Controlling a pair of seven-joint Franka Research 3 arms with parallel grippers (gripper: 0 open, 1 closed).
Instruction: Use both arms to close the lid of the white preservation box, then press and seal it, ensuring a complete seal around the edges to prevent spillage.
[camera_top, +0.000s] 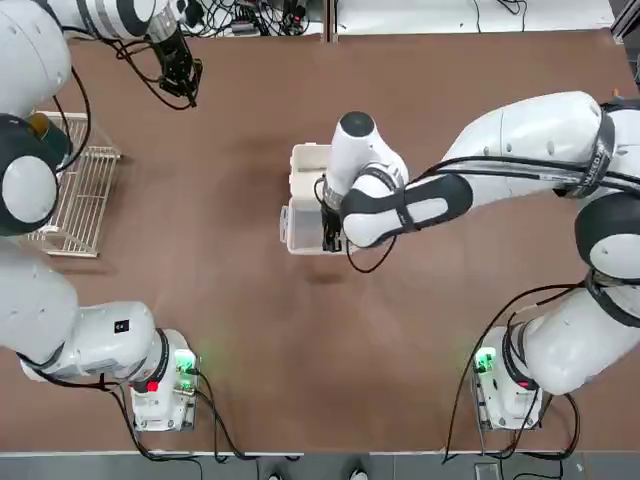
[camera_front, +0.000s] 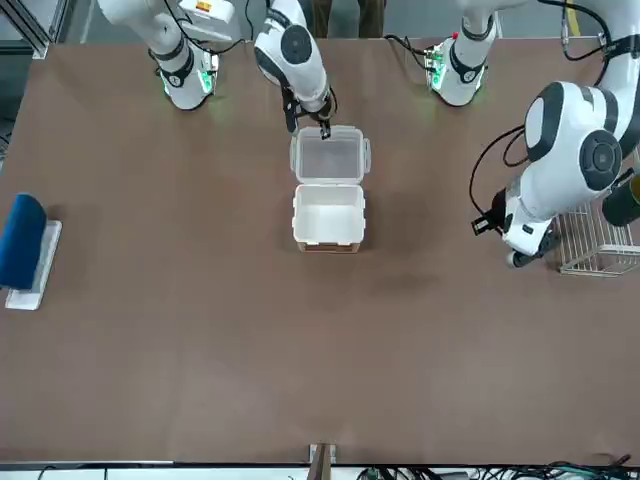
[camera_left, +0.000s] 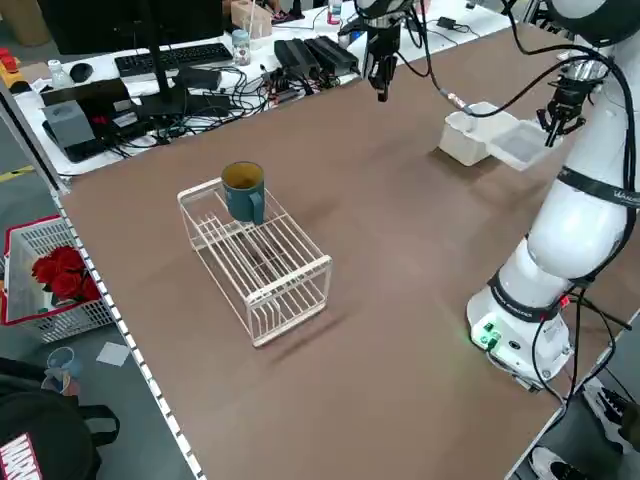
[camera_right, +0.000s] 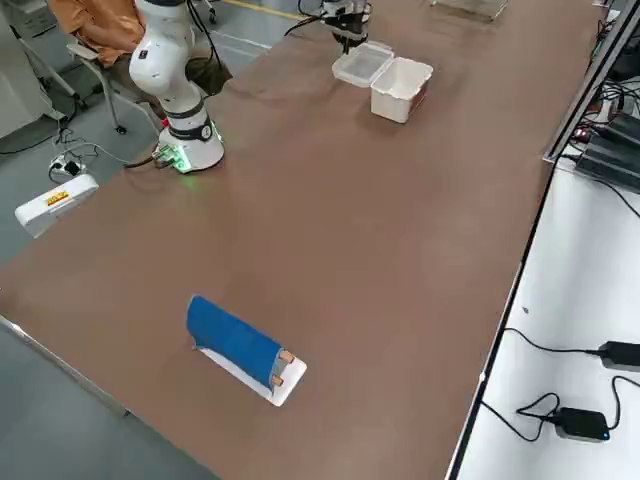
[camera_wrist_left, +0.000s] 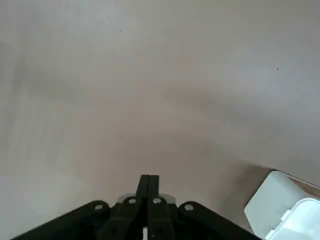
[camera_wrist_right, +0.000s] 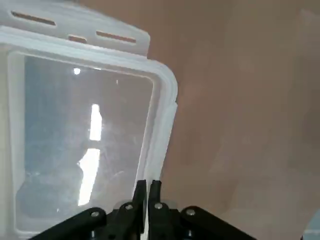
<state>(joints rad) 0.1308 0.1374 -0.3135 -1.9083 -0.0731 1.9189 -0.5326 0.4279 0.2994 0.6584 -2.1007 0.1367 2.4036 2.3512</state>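
The white preservation box (camera_front: 328, 220) sits upper centre of the front view, lid (camera_front: 329, 156) flung open. Right gripper (camera_front: 323, 131), jaws at its rim, should swing it over squarely; left gripper (camera_top: 187, 88), jaws together, idles.

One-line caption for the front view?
Right gripper at the open lid behind the white box; left arm idle.

From overhead, the right hand (camera_top: 332, 238) and its arm hide part of the lid (camera_top: 300, 228). Whether this hand touches the lid's rim is too small to tell. The white preservation box (camera_wrist_left: 285, 210) is cut off at the left wrist picture's edge.
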